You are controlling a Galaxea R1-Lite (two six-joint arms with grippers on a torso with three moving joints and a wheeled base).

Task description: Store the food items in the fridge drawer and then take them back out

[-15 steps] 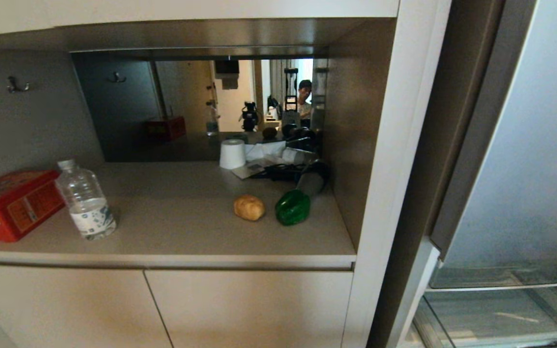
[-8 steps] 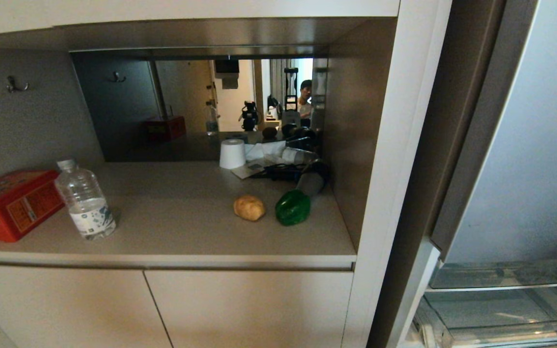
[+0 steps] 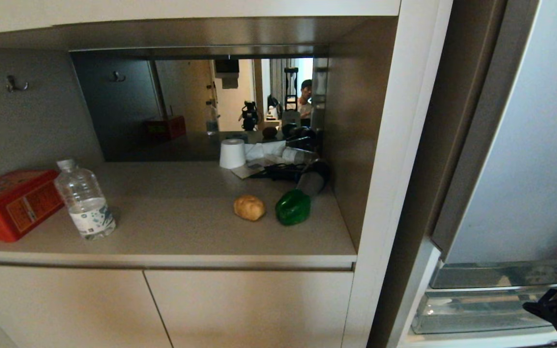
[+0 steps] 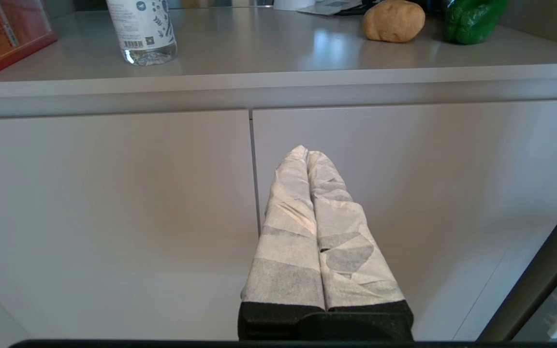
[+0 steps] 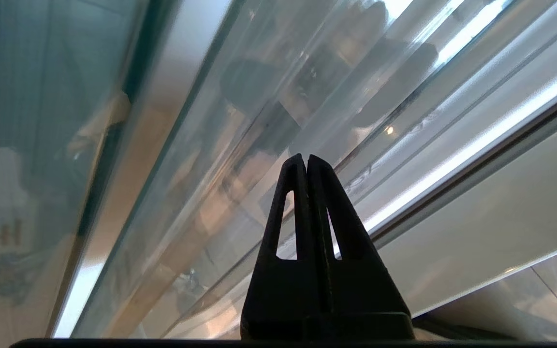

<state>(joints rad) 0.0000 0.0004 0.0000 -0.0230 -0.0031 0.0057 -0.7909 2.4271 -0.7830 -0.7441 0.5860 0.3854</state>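
A: Where is the right gripper [image 3: 530,306]?
B: Low, at the clear plastic fridge drawer [image 3: 472,309], black fingers pressed together, holding nothing.
A: And the food?
B: The round tan-brown potato [image 3: 249,207] and glossy green bell pepper [image 3: 292,208] lie side by side on the beige counter [image 3: 172,227]. The left gripper [image 4: 307,151], wrapped in white, is closed before the cabinet doors [image 4: 114,217].

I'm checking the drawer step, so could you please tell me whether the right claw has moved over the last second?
Yes. The right claw, out of the head view a second ago, has come in at the lower right and now sits shut against the drawer, below the fridge door.
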